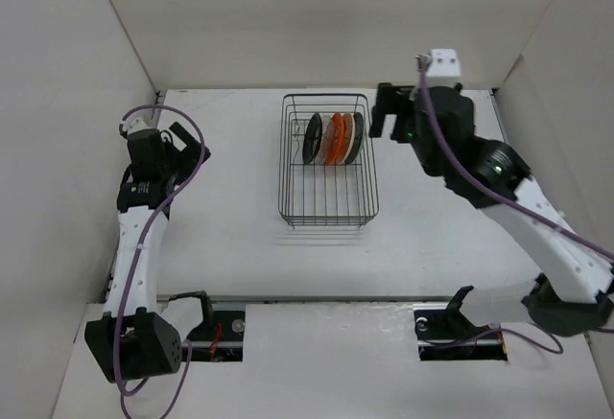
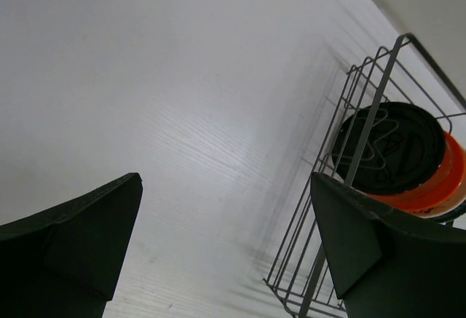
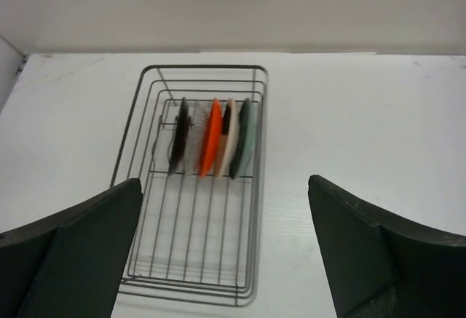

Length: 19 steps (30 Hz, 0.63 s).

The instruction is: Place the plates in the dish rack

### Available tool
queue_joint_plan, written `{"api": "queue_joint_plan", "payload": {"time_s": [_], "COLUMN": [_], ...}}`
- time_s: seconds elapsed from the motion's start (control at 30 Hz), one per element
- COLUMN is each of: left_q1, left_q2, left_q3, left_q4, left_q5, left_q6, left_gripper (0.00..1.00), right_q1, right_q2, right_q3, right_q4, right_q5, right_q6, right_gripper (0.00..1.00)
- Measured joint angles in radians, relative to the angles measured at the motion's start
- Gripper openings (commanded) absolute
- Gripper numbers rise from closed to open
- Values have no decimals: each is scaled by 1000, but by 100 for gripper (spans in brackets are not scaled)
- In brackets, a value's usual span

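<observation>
Black wire rack (image 1: 326, 222) on the white surface (image 1: 230, 232) held the plates (image 1: 333, 138) upright in its far half; left hand (image 1: 180, 141) and right hand (image 1: 388, 112) flanked it, both wide, empty.

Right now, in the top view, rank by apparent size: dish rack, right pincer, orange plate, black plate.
dish rack
right pincer, raised nearer the camera
orange plate and black plate: look alike, edge-on, unranked
</observation>
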Motion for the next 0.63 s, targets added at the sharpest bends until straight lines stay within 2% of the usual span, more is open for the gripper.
{"api": "queue_joint_plan", "payload": {"time_s": [0.23, 0.37, 0.47, 0.63], "left_q1": [3, 3, 3, 3], "left_q2": [-2, -51, -75, -83], "left_q3": [166, 197, 232, 262], "left_q4": [-69, -93, -132, -146], "left_q5": [-35, -33, -27, -16], "left_q6": [0, 0, 0, 0], "left_gripper": [100, 100, 100, 100], "right_q1": [-24, -56, -57, -57], "right_q2": [-428, -592, -652, -651], "right_q3": [-293, -399, -435, -444], "right_q4": [-15, -36, -70, -123], "right_q5": [109, 153, 189, 208], "right_q6": [-4, 3, 18, 51], "right_gripper": [100, 100, 100, 100]}}
